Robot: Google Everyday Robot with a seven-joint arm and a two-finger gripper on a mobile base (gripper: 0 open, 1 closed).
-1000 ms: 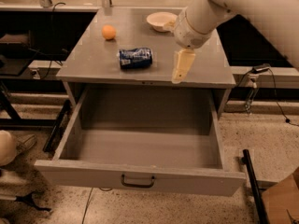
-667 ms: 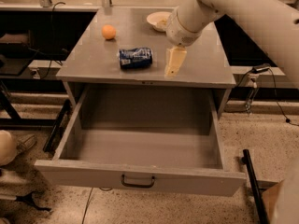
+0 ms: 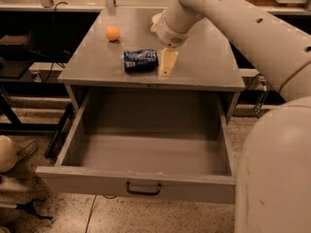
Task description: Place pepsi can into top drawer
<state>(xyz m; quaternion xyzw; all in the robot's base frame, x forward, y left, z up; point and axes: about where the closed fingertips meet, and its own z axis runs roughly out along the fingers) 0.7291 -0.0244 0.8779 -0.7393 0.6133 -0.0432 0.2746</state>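
Note:
The pepsi can point(image 3: 140, 60), dark blue with white markings, lies on its side near the front edge of the grey cabinet top point(image 3: 204, 67). My gripper point(image 3: 166, 64) hangs from the white arm just to the right of the can, very close to it, fingers pointing down at the cabinet top. The top drawer point(image 3: 146, 152) is pulled wide open below, grey and empty inside, with a small dark handle point(image 3: 144, 189) at the centre of its front.
An orange ball point(image 3: 112, 33) sits at the back left of the cabinet top. A pale dish point(image 3: 156, 19) is mostly hidden behind the arm. My white arm and body fill the right side. Dark shelving and cables stand to the left.
The gripper has moved left across the cabinet top and now stands right beside the can. The can and drawer have not moved.

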